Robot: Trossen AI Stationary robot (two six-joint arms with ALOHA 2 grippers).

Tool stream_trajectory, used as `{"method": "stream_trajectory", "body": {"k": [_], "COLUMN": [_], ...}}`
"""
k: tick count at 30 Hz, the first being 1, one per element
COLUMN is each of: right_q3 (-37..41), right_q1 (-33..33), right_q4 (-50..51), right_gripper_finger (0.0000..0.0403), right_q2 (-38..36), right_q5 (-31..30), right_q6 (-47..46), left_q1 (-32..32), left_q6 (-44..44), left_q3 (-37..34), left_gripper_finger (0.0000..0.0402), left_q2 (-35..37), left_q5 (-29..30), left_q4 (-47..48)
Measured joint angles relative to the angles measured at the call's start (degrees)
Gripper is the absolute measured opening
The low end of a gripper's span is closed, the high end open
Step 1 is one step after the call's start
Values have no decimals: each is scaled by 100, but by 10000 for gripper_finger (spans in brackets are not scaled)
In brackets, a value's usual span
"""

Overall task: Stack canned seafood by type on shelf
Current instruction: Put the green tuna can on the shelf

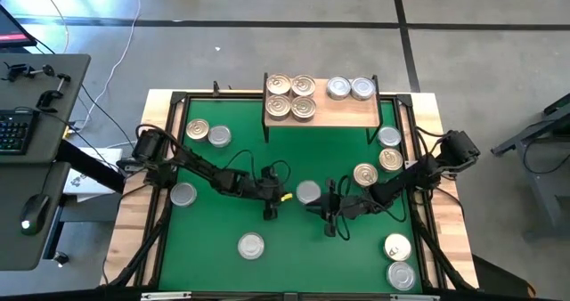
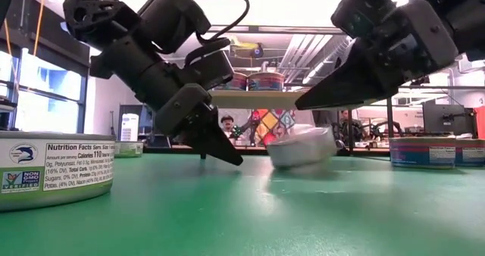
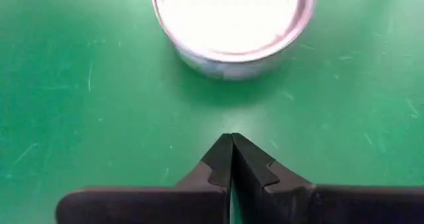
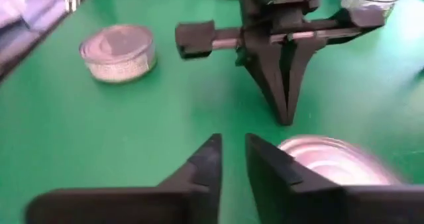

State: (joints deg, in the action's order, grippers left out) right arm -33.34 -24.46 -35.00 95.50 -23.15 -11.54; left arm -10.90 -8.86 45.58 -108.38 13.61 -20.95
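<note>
Left gripper [image 1: 271, 214]: fingers pressed together, empty, tip down near mat centre. Right gripper [image 1: 330, 230]: fingers slightly parted, holding nothing, just beside silver-lidded tin [image 1: 308, 192] lying between both grippers. Shelf [image 1: 322, 110] at far edge of surface [image 1: 132, 230]: four golden-lidded tins [image 1: 291, 97] at left end, two silver-lidded tins [image 1: 349, 89] at right.

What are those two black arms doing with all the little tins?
They are sorting tins onto the small wooden shelf, which holds four golden-lidded tins and two silver-lidded tins. Both arms are low at mid-mat around a silver tin: the left gripper is shut beside it, and the right gripper, slightly parted, holds nothing. Other tins lie scattered on the green mat.
</note>
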Motion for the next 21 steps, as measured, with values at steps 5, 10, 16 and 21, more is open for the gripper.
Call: {"method": "stream_trajectory", "body": {"k": [5,10,16,21], "right_q3": [-529,-1237,-1297,-1182], "right_q1": [48,93,54,-219], "right_q4": [1582,4190,4912,4906], "right_gripper_finger": [166,216,220,220], "right_q2": [-496,-755,-753,-751], "right_q5": [204,170,146,-13], "right_q6": [295,-90,-950,-1406], "left_q1": [0,15,473,844], "left_q6": [-47,3,298,298], "left_q3": [2,10,185,563], "left_gripper_finger": [0,0,0,0], "left_q2": [0,6,-43,-538], "left_q5": [28,39,-537,-1256], "left_q4": [-158,-1468,-2135,-1977]}}
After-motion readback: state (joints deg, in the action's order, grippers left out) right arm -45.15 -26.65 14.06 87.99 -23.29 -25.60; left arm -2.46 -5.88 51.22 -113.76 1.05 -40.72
